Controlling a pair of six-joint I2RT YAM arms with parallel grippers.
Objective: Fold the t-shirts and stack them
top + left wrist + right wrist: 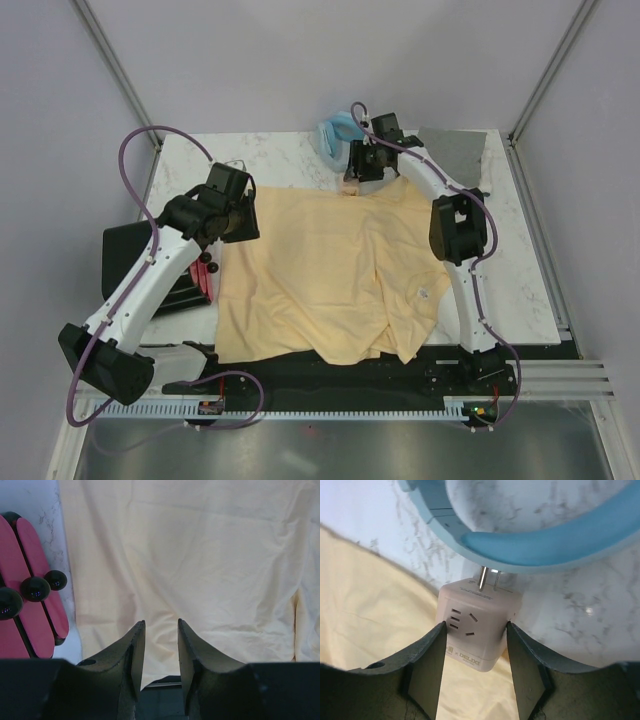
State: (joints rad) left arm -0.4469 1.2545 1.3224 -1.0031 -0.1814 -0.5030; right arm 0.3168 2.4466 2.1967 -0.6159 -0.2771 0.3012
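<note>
Marble table (520, 290) between pale walls, and the big yellow-cream t-shirt (320, 270) lies spread across its middle. It is mostly flat, with some rumpling toward the 5 o'clock corner. A flat grey object waits up at 1 o'clock, and a black box (130, 250) with a pink-red side sits off at 9 o'clock.

Now look at the right gripper (475, 630), up at 12 o'clock on the shirt's far hem. It isn't on cloth at all! Its fingers stand apart on either side of a pale pink plug cube (477, 607), right against its faces. Whether they truly clamp it, I cannot tell. The cube sits at the hem, its near end over the cloth, with its prongs pointing at a light blue ring (535, 545) just beyond.

The left gripper (160, 625) hovers over the shirt's 10 o'clock edge. Its fingers are parted with nothing between them, and the cloth stretches away ahead.

I'd call this clearing the deck: no fold has been made yet, and the stray cube has to go first. The next move, I reckon, wants a firm squeeze on the cube and a clean lift so the hem isn't dragged along. Then it needs a drop-off away from the cloth and clear of the ring. After that, both grippers can take an edge.
</note>
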